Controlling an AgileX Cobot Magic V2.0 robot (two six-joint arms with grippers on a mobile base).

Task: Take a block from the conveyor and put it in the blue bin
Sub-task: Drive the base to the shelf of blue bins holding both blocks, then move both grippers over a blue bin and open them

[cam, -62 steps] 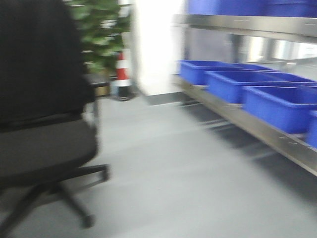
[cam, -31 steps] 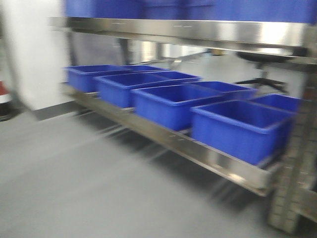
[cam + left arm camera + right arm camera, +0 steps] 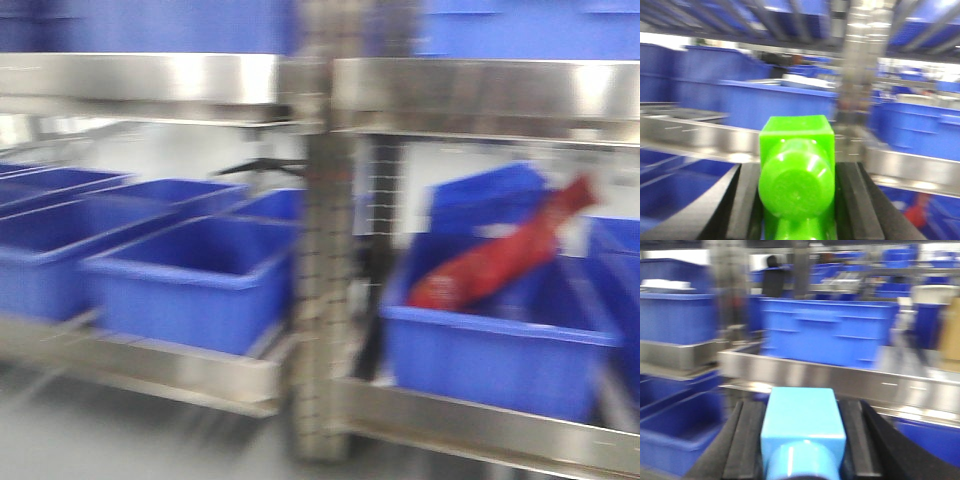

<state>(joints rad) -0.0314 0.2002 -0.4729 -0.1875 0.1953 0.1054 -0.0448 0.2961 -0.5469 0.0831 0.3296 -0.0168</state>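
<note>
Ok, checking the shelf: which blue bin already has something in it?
The bin right of the upright post: a red object lies in it; those left of the post look empty.

The left gripper [image 3: 798, 167] shows two matt black fingers [image 3: 742, 205], seen at 7 and 5 o'clock of its wrist view. Each is a flat bar with a lengthwise groove along its inner strip. The right gripper [image 3: 802, 405] has the same black, grooved fingers [image 3: 859, 440], with broad dark outer flanks at 8 and 4 o'clock.
</note>
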